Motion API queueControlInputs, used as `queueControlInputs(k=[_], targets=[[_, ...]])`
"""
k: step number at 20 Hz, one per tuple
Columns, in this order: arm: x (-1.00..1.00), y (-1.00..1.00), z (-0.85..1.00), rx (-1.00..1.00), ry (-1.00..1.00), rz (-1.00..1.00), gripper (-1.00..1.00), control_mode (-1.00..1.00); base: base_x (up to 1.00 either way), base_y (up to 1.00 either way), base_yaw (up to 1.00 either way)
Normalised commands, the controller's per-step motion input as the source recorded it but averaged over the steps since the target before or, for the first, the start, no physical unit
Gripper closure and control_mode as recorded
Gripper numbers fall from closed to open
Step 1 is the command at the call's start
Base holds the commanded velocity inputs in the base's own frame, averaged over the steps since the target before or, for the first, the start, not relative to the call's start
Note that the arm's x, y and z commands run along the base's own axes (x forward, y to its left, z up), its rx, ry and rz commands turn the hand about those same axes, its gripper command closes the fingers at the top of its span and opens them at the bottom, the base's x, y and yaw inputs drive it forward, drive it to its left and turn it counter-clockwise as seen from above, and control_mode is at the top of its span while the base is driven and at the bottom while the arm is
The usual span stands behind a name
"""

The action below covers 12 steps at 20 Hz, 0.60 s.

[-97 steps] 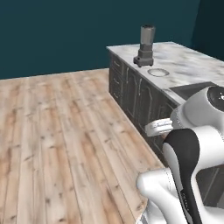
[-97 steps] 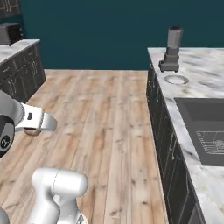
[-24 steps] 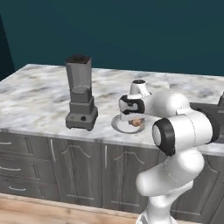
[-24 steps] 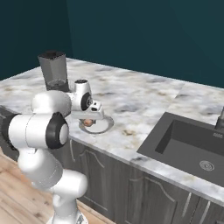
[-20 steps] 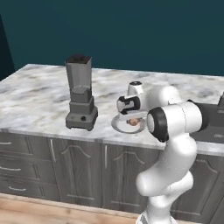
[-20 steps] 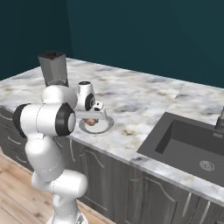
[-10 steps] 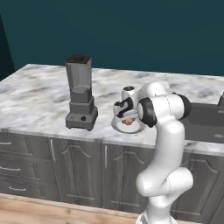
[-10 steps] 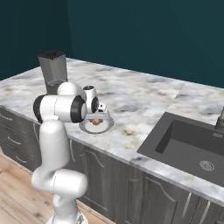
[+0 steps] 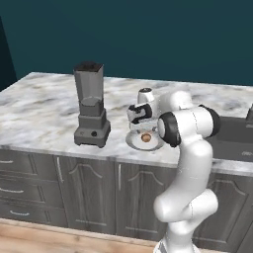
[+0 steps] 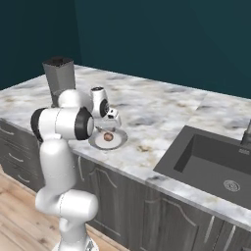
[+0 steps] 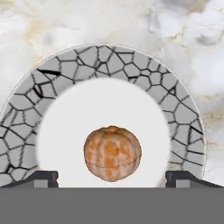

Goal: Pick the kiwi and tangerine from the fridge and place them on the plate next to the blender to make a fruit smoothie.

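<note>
The jaws are standing wide apart directly over the tangerine [image 11: 112, 153], which is lying free at the centre of the plate [image 11: 109, 63]. The blender [image 9: 91, 105] is standing just beside the plate on the marble surface [image 10: 162, 110]; a sink [image 10: 211, 159] is lying well apart.

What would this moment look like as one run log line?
stage: tangerine placed | tangerine: on plate, free | gripper: open, above tangerine | blender: beside plate | kiwi: not on plate

A glossy white arm [image 9: 190, 163] of rounded, tubular segments, with dark grey bands at its joints. Its white hand carries a black block, and the gripper [image 11: 112, 177] ends in two small dark fingertips [image 11: 41, 177].
</note>
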Motion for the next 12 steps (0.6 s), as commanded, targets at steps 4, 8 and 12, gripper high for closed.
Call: queueControlInputs(k=[4, 8, 12], targets=[[-0.96, 0.00, 0.83, 0.00, 0.00, -0.01, -1.00, -1.00, 0.00, 0.00, 0.00], [-1.00, 0.00, 0.83, 0.00, -0.01, 0.00, -1.00, -1.00, 0.00, 0.00, 0.00], [-1.00, -0.01, 0.60, 0.00, -0.07, 0.00, -1.00, -1.00, 0.00, 0.00, 0.00]])
